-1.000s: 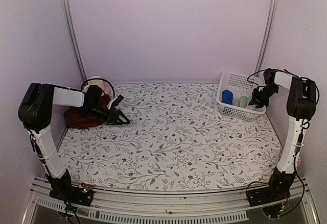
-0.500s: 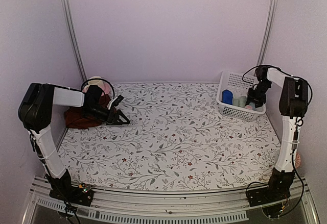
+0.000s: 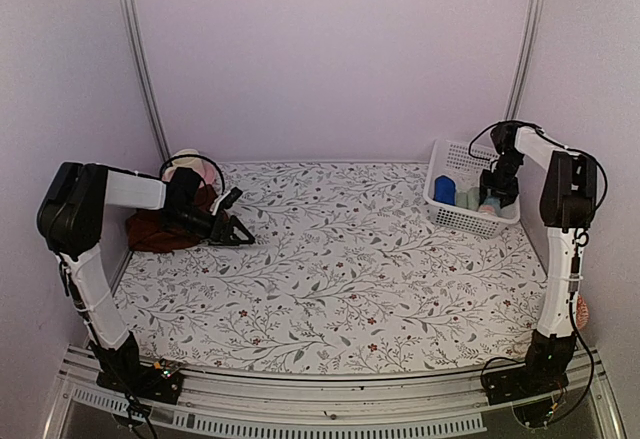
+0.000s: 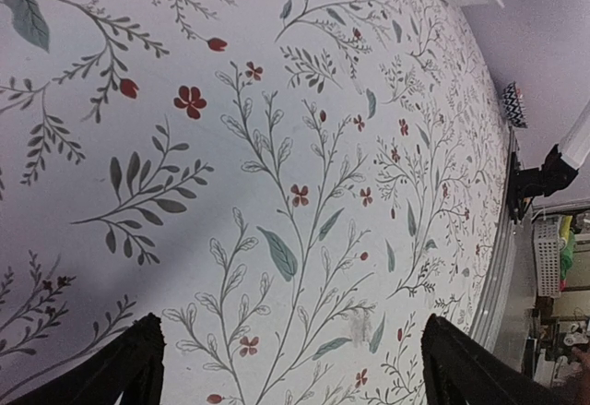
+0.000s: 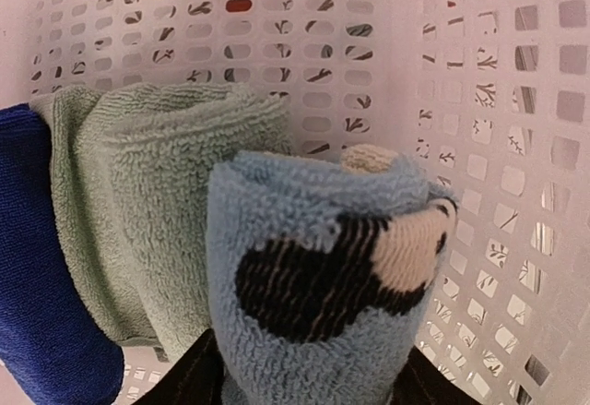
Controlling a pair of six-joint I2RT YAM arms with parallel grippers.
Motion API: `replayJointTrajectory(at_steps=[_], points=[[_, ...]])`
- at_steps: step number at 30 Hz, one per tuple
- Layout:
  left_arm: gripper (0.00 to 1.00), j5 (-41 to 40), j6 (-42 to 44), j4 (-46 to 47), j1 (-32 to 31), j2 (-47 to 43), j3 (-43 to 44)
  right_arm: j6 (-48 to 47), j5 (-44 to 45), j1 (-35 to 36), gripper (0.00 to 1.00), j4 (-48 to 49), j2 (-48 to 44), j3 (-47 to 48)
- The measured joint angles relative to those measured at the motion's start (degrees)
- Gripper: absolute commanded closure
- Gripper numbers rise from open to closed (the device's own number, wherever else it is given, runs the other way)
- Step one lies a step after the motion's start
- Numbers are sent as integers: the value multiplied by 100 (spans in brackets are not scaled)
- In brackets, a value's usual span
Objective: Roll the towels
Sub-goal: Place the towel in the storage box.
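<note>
Left gripper (image 3: 236, 219) rests low on the floral table covering (image 3: 340, 269), its fingers spread wide with nothing between them. The dark maroon towel (image 3: 150, 231) lies heaped and unrolled just behind it at the table's left edge. A pale bundle (image 3: 183, 162) beyond the arm is too hidden to name.

At far right, the white plastic basket (image 3: 462, 221) holds three rolls side by side: a dark blue roll (image 5: 37, 267), a pale green roll (image 5: 147, 202) and the light-blue towel (image 5: 313, 267) with its dark and cream patches. The right gripper (image 5: 304, 382) reaches into the basket, its two fingers opening around the light-blue towel, which stands between the green roll and the basket's perforated wall.

The step in hand appears to be seating that roll. It would likely go best if the roll is pressed down until the green roll and the wall both brace it. The fingers should then lift straight up so the loose end is not dragged open.

By count there are two arms, one basket, three rolled towels in it and one maroon towel not yet rolled.
</note>
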Motion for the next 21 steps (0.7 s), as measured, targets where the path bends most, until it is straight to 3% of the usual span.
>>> replayJointTrajectory(at_steps=[11, 21], points=[[3, 0, 0, -35, 0, 0, 11, -157, 407, 76, 29, -162, -7, -7], [3, -7, 2, -39, 0, 2, 31, -232, 577, 199, 28, -227, -413, 20]])
